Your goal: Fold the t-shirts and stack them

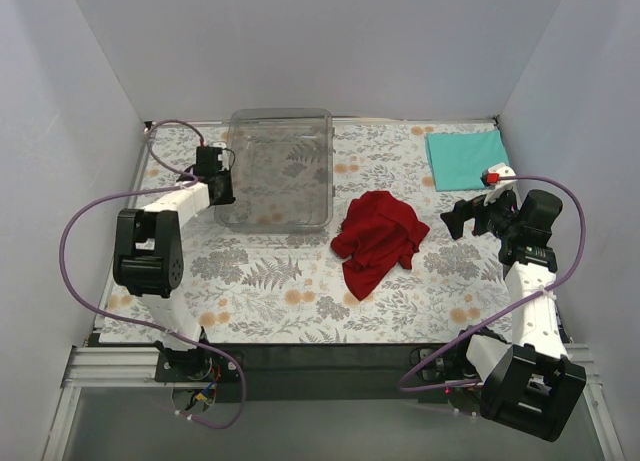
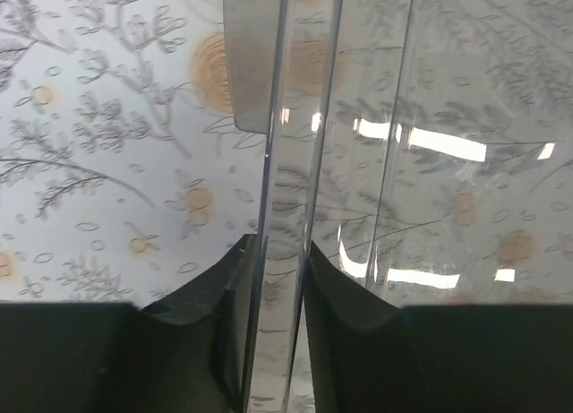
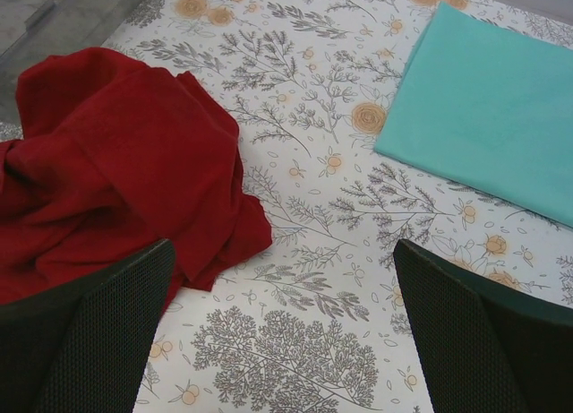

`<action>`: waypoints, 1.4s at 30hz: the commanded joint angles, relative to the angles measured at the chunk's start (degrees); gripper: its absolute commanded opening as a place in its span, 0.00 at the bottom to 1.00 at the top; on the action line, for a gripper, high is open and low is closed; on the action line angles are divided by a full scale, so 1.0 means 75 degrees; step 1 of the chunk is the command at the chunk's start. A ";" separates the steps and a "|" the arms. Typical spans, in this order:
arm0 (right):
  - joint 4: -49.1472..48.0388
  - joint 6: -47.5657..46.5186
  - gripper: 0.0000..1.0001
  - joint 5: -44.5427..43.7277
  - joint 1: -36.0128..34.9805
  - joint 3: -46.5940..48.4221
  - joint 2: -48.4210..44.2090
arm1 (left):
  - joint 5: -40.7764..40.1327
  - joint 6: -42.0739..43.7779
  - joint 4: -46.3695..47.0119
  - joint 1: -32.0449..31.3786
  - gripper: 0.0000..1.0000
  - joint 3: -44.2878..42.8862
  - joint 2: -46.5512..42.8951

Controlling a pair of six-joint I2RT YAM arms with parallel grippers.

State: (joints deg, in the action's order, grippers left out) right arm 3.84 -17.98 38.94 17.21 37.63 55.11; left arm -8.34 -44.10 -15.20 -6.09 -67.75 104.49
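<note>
The left gripper (image 2: 277, 252) pinches the wall of the clear bin (image 1: 280, 171), jaws narrow. The red t-shirt (image 1: 378, 236) lies crumpled just left of the right gripper (image 3: 282, 247), which hovers wide and empty. The teal t-shirt (image 3: 492, 108) sits folded ahead to its right. One done, I'd say; folding red and stacking remain.

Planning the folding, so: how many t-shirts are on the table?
2. The red t-shirt lies crumpled near the middle of the table, right of the clear bin; the teal t-shirt lies folded flat at the far right corner. No shirt shows inside the bin.
</note>
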 commanded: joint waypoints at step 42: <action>0.0051 0.0112 0.98 0.0691 0.0025 0.0116 -0.0001 | 0.1523 -0.3737 -0.1909 -0.0755 0.69 -0.2609 -0.0083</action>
State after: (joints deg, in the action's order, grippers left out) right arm 4.25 -16.88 43.68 17.23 37.63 55.13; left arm 1.21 -61.80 -21.65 -6.44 -80.58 97.21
